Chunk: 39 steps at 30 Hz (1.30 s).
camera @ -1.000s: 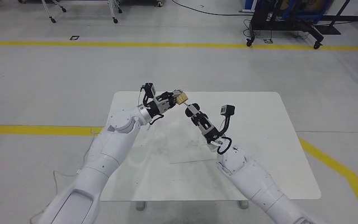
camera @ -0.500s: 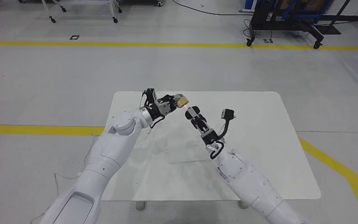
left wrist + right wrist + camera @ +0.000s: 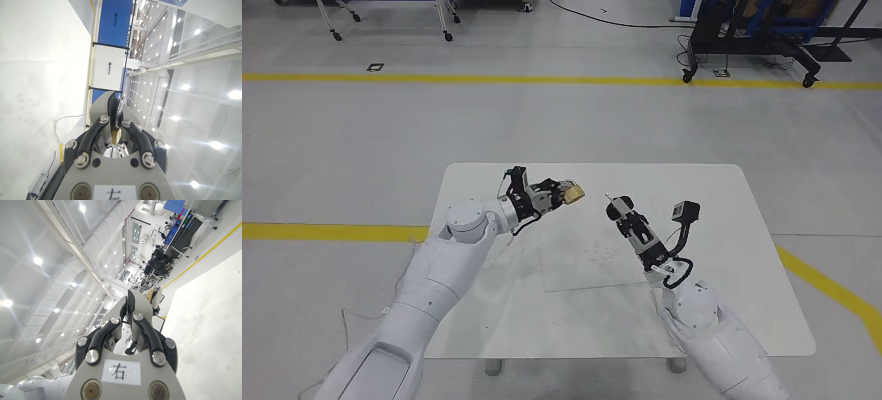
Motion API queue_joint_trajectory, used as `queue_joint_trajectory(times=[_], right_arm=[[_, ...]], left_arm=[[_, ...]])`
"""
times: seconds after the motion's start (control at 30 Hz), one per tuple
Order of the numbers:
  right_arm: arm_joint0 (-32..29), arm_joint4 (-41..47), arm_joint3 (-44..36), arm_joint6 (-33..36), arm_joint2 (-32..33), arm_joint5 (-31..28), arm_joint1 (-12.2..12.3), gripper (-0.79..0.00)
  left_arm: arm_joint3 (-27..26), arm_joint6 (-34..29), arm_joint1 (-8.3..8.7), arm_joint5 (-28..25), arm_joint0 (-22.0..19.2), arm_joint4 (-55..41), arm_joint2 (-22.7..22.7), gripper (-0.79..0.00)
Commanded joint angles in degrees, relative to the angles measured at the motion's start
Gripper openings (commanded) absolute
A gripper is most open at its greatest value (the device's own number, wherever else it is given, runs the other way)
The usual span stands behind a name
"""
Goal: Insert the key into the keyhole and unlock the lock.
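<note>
Backing away from the lock, the right gripper (image 3: 617,207) is now hanging well apart from it over the white table (image 3: 712,200). The left gripper (image 3: 552,193) is holding the small brass padlock (image 3: 571,192) aloft.

At the left wrist, the fingers (image 3: 99,108) are clamping the padlock, with its silver shackle (image 3: 121,106) poking out.

At the right wrist, the pads (image 3: 130,303) are pressing together. The key is sitting between them.

Insertion is apparently being retried. The next move is calling for lining up with the keyhole and closing in straight.
</note>
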Motion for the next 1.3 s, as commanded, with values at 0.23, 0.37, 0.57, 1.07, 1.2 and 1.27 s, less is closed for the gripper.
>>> queue_joint_trajectory(times=[0.23, 0.37, 0.57, 1.07, 1.2, 1.27], right_arm=[[-0.93, 0.22, -1.74, -2.06, 0.05, 10.42, -0.21, -0.785], [-4.40, 2.99, -9.20, -3.60, -0.39, 26.93, -0.34, -0.785], [-5.12, 7.26, -14.57, -2.76, -0.82, 43.52, -0.64, -0.785], [0.86, 16.16, -12.19, -9.18, -4.22, 50.77, -3.33, -0.785], [2.69, 17.14, -10.21, -11.74, -5.36, 50.88, -4.16, -0.785], [3.38, 17.51, -9.37, -12.50, -5.85, 51.14, -4.51, -0.785]], left_arm=[[2.14, 5.27, -0.80, 7.21, 0.96, -2.02, 1.04, -0.785], [5.42, 4.42, -1.85, 13.22, -0.57, -5.69, 2.14, -0.785], [9.64, 4.00, -3.16, 14.41, -2.90, -6.79, 3.75, -0.785], [13.95, 4.30, -4.80, 12.10, -4.83, -3.25, 5.98, -0.785], [14.72, 4.36, -5.08, 12.03, -5.23, -2.36, 6.26, -0.785], [15.10, 4.31, -5.23, 12.15, -5.39, -2.11, 6.36, -0.785]])
